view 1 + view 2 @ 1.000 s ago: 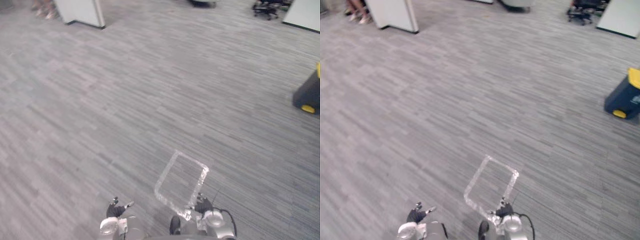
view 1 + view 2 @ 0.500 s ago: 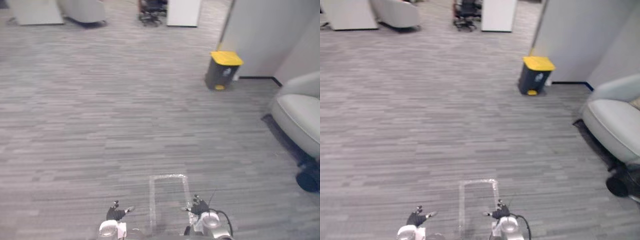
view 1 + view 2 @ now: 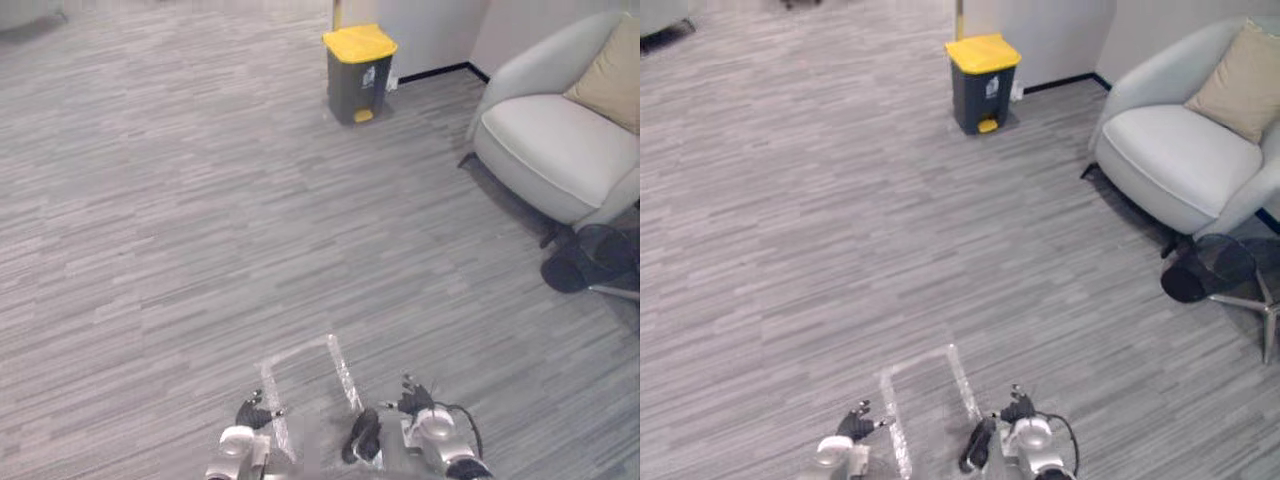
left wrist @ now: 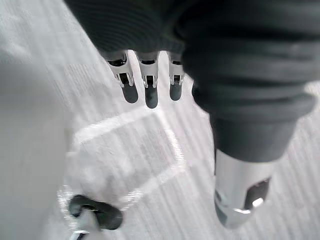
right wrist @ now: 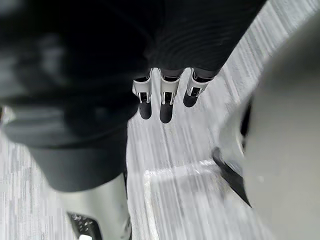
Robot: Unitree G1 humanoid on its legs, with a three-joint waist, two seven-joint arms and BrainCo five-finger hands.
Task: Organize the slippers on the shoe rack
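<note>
- The robot's left hand (image 3: 258,412) sits at the bottom edge of the left eye view, a little left of centre, well above the floor.
- In the left wrist view its fingers (image 4: 150,94) hang straight and spread slightly apart, with bare floor past the dark tips and nothing between them and the thumb.
- The right hand (image 3: 415,400) sits at the bottom edge, right of centre, level with the other hand.
- In the right wrist view its fingers (image 5: 165,107) are likewise straight and relaxed, closed on nothing, with floor beyond them.
- A rectangle of pale translucent tape (image 3: 345,375) is stuck on the floor at lower centre, and its near end lies between the two hands.
- The grey striped carpet floor (image 3: 200,200) covers most of the frame.
- A dark grey pedal bin with a yellow lid (image 3: 360,72) stands at top centre, close to a white wall.
- A pale grey upholstered armchair (image 3: 545,145) fills the upper right, with a beige square cushion (image 3: 610,75) leaning against its back.
- A dark round glass side table (image 3: 595,260) stands at the right edge just below the armchair, well apart from both hands.
</note>
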